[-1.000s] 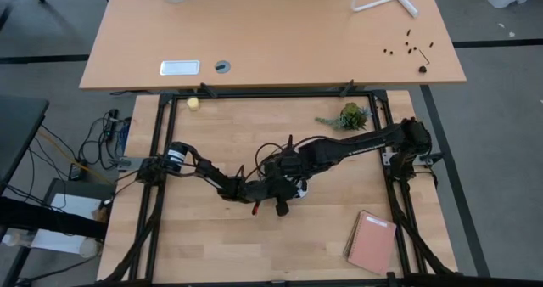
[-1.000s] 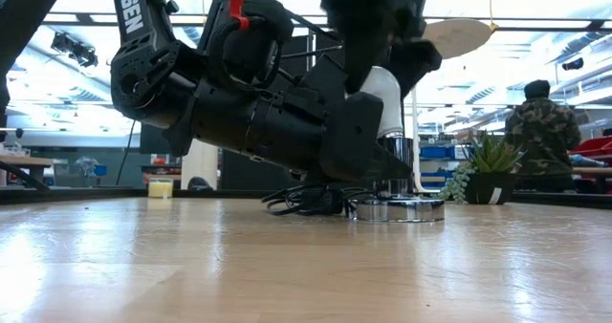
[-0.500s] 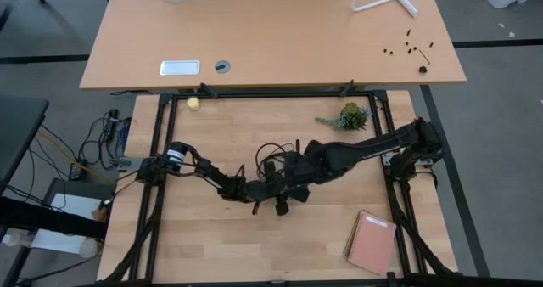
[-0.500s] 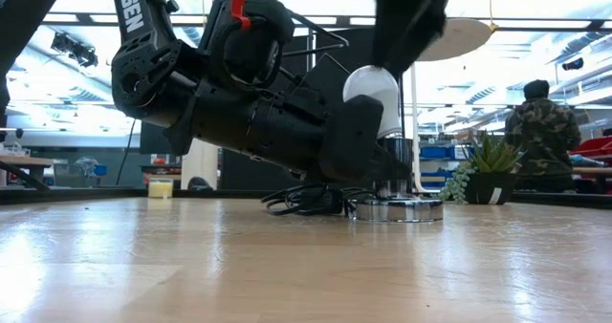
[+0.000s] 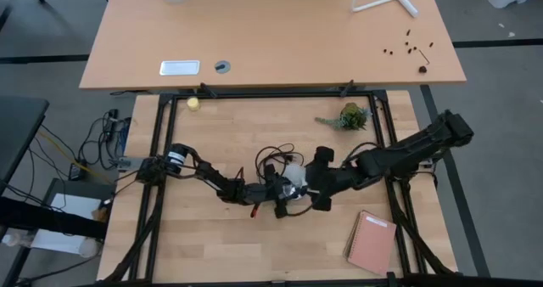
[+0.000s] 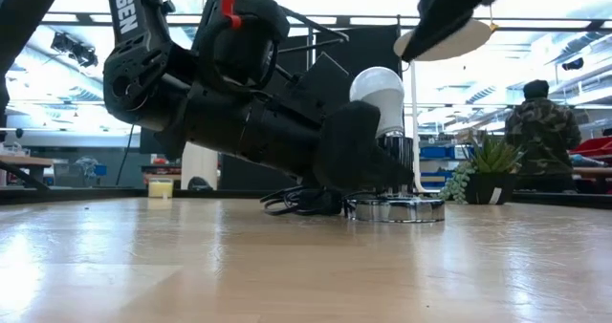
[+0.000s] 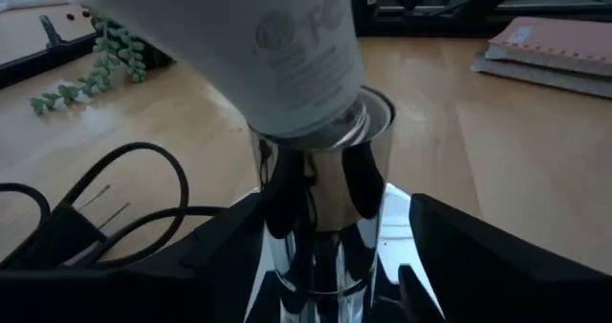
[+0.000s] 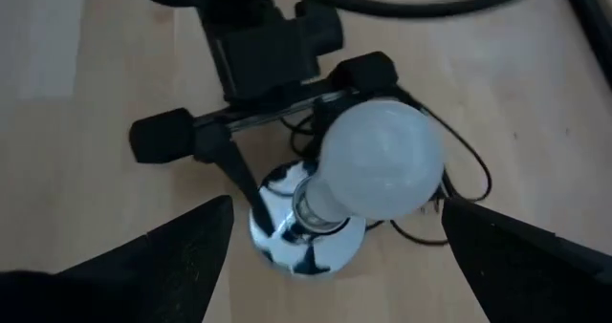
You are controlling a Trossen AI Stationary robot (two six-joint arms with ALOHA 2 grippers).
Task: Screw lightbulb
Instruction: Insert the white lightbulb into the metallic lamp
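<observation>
The right tool (image 5: 321, 185) hangs just above and to 3 o'clock of the lightbulb (image 5: 293, 173), its fingers (image 8: 182, 256) spread wide on either side and gripping nothing; in the right wrist view the bulb sits clear between them, untouched. The left tool (image 5: 284, 194) lies low on the desk (image 5: 212, 244) at about 7 o'clock of the bulb, its jaws set around the chrome socket stem (image 7: 320, 208); whether they press the stem or merely flank it cannot be told. The lightbulb stands tilted near the middle of the desk, its screw base entered into the stem above the round socket disc (image 6: 395, 208). A band of thread shows above the stem's rim in the left wrist view, so seating is judged incomplete or at least unconfirmed. The black cord (image 5: 270, 155) coils at 11 o'clock of the socket. Further out, a small plant (image 5: 349, 117) stands at 1 o'clock and a pink notebook (image 5: 372, 243) lies at 4 o'clock. Assessment: the bulb only rests crooked in the socket; straightening and screwing it in remain.
</observation>
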